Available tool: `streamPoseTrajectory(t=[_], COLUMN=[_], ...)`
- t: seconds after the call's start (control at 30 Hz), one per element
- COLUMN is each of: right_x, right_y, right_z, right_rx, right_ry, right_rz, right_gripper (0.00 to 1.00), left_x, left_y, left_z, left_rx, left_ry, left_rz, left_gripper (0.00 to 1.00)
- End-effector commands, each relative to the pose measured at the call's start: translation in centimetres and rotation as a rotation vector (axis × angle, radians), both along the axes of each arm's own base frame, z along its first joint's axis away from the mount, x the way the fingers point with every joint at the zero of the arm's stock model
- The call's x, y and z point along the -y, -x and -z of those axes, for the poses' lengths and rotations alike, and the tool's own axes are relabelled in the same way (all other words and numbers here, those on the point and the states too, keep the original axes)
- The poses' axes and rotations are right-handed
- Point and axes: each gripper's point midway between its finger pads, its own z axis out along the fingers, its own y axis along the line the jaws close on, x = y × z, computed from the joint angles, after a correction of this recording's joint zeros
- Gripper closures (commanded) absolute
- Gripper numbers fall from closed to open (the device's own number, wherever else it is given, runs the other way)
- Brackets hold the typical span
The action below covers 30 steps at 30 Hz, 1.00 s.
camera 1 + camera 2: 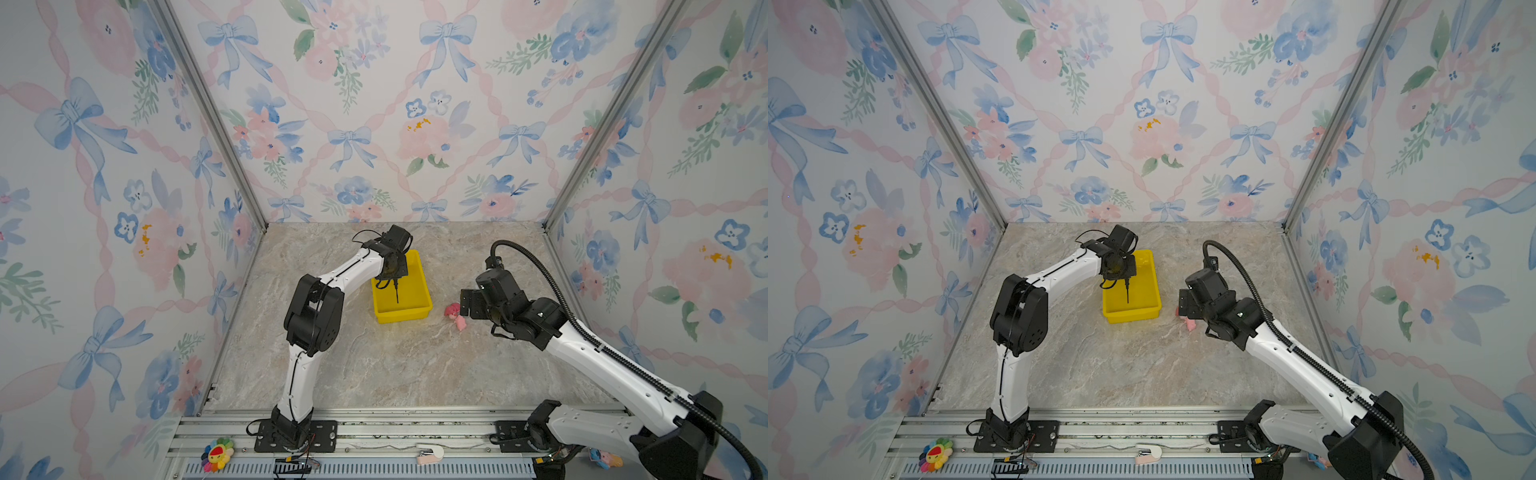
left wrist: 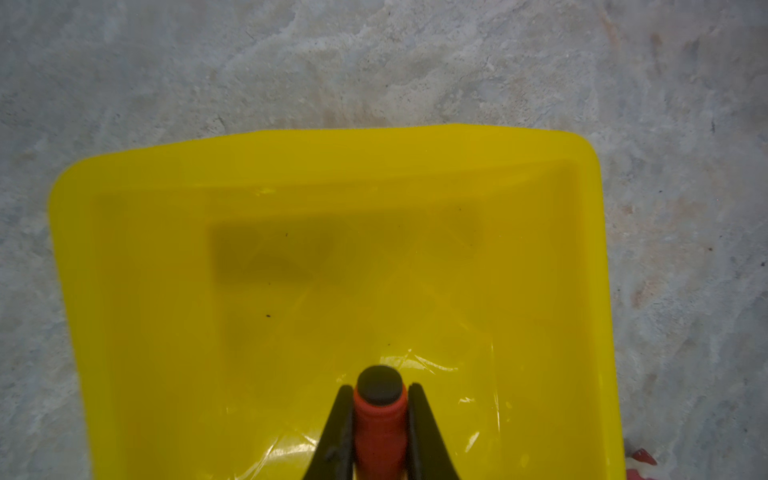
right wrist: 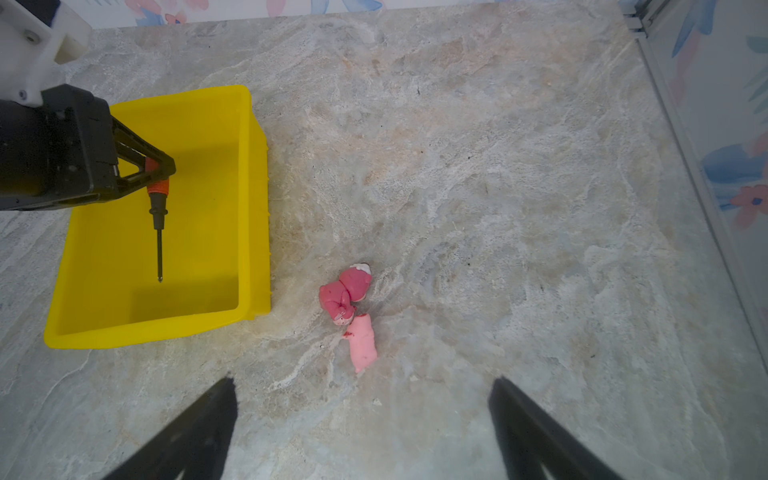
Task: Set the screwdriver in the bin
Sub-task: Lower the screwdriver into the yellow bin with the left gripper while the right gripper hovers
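Note:
The screwdriver point(image 3: 159, 216) has a red-orange handle point(image 2: 379, 432), a black collar and a thin dark shaft point(image 1: 397, 292). It hangs tip down inside the outline of the yellow bin point(image 1: 402, 316) point(image 1: 1132, 317), with its tip above the bin's floor. My left gripper point(image 2: 380, 388) point(image 3: 160, 166) is shut on the handle, above the bin point(image 2: 332, 143) point(image 3: 254, 208). To the right of the bin my right gripper point(image 3: 361, 386) point(image 1: 466, 304) hovers open with nothing between its fingers. It is turned toward the table beside the bin.
A pink toy figure point(image 3: 353, 307) point(image 1: 455, 314) lies on the marble table just right of the bin, in front of my right gripper. A colourful flower toy point(image 1: 217, 453) and a small white-pink item point(image 1: 430, 454) rest on the front rail. Papered walls close three sides.

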Motion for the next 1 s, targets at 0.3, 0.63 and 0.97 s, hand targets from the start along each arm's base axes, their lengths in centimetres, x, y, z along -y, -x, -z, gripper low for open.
streamPoseTrajectory(t=[0.3,0.63,0.97], right_x=[0.3,0.6,1.0], right_y=[-0.2,-0.3,-0.2], right_z=[0.7,0.9,1.1], right_rx=[-0.027,-0.033,-0.035], right_ry=[0.018,0.012,0.008], right_rz=[0.013,0.017,0.023], right_gripper=[0.03,0.03,0.03], left_x=[0.0,-0.1,-0.2], left_y=[-0.2,0.0,0.3], left_z=[2.9,4.5,5.4], left_rx=[-0.046,-0.07,-0.082], left_ry=[-0.034,-0.056,-0.072], left_rz=[-0.028,-0.035,-0.037], left_gripper=[1.0,1.0,1.0])
